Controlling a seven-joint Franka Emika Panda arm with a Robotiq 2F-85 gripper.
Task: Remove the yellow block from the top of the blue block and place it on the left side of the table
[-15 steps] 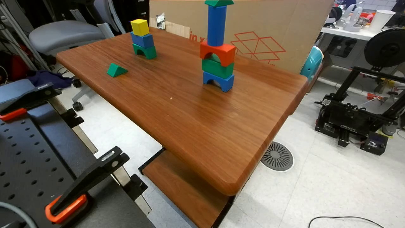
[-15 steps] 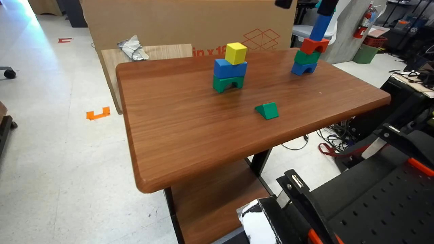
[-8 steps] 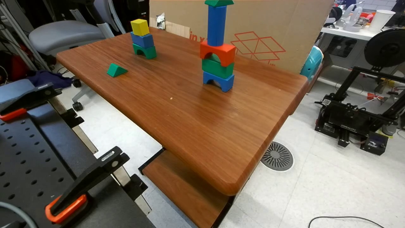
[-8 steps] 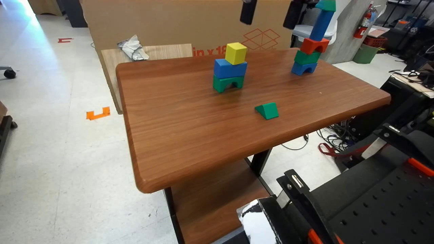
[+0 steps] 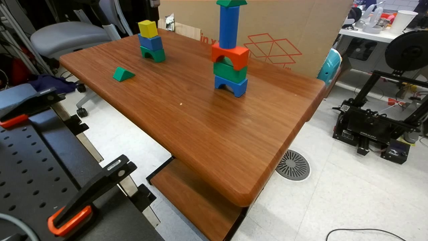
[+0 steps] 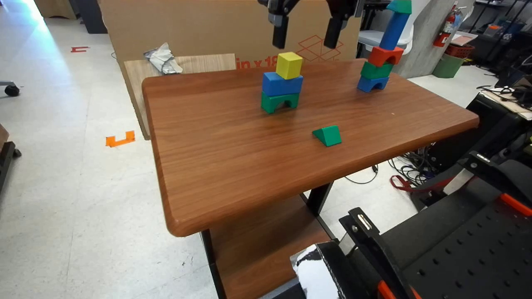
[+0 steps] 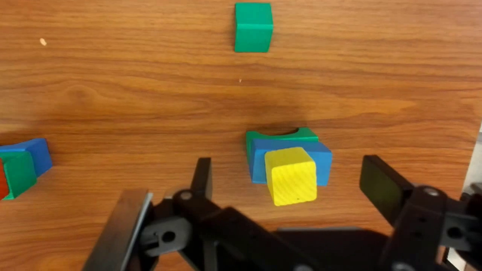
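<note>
The yellow block [image 6: 289, 65] sits on top of the blue block [image 6: 282, 84] in both exterior views, with a green arch under the blue block. In the wrist view the yellow block [image 7: 293, 182] covers part of the blue block [image 7: 322, 160]. The stack stands on the reddish-brown table [image 6: 216, 137], also in an exterior view [image 5: 187, 127]. My gripper [image 6: 306, 39] is open and empty, above the yellow block and offset towards the tall tower in that view. In the wrist view its fingers [image 7: 288, 165] are spread on either side of the stack, apart from it.
A tall blue, green and red tower [image 5: 230, 57] with a green top stands on the table; its lower part shows in the wrist view [image 7: 22, 173]. A loose green triangular block [image 6: 328, 136] lies nearer the front edge. A large cardboard box [image 6: 208, 29] stands behind the table.
My gripper has come down into an exterior view and moved away from the tall tower, towards the yellow block. Its fingers are open. The blocks have not moved.
</note>
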